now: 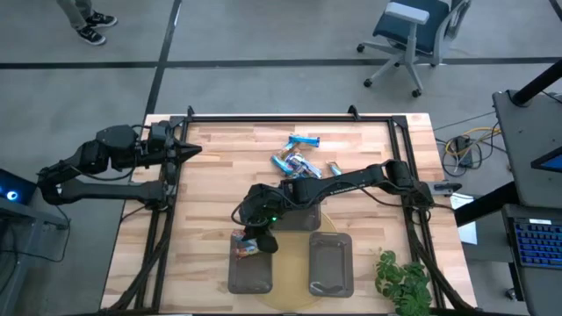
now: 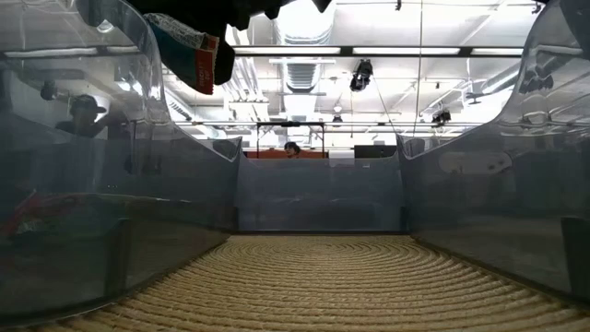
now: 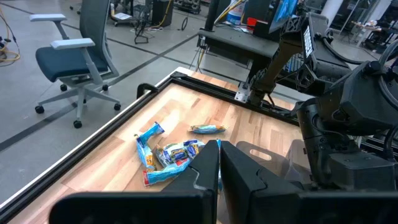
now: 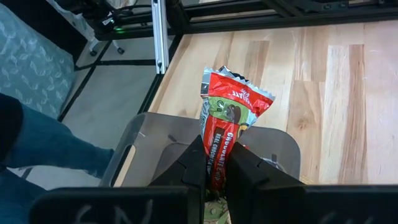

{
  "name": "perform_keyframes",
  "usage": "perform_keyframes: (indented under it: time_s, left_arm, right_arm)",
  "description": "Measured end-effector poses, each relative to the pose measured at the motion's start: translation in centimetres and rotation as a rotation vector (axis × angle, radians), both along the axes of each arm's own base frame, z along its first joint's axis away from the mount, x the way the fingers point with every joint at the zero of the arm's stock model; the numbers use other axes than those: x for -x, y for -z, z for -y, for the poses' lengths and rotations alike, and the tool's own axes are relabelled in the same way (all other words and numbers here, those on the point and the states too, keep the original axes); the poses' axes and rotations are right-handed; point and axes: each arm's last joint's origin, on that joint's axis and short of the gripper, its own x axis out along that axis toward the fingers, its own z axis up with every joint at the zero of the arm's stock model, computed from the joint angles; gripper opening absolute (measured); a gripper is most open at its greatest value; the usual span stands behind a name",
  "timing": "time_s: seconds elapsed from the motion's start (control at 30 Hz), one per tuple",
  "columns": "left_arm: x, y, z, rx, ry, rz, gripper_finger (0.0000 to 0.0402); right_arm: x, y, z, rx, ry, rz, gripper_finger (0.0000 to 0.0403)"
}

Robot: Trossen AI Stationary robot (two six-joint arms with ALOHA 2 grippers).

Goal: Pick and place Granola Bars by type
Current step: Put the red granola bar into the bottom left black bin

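My right gripper is clenched on a red-wrapped granola bar, which stands upright between my fingers above the left tray, low in the middle of the high view. A few bars already lie at that tray's upper end. The right tray sits just beside it, both on a round woven mat. The remaining granola bars, mostly blue, lie in a loose cluster on the tabletop at upper centre. My left gripper waits at the upper left of the tabletop, fingers pressed together on nothing.
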Motion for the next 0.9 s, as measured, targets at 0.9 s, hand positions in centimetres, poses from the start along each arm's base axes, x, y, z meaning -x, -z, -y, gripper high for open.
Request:
perform_keyframes:
  time_s: [0.9]
  left_arm:
    - [0.00,-0.01,0.00,-0.001,0.000,0.000,0.0000]
  right_arm:
    - [0.17,0.12,-0.13,-0.040,-0.025,-0.034,0.0044]
